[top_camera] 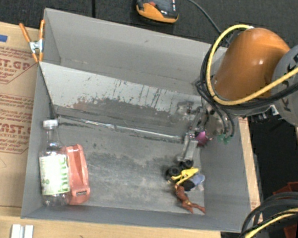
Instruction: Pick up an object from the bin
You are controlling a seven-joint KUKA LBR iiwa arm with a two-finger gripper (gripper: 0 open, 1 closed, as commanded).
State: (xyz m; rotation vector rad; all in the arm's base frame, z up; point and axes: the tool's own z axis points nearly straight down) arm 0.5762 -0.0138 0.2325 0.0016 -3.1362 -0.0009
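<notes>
While hanging over toy heap (186, 178) at bin (148, 49) right, just above black piece (174, 173); cannot tell jaws wide or narrow.

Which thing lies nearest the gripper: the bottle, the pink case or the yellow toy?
The yellow toy at the right of the bin, right by the gripper. The clear bottle and pink case lie together at far left.
</notes>
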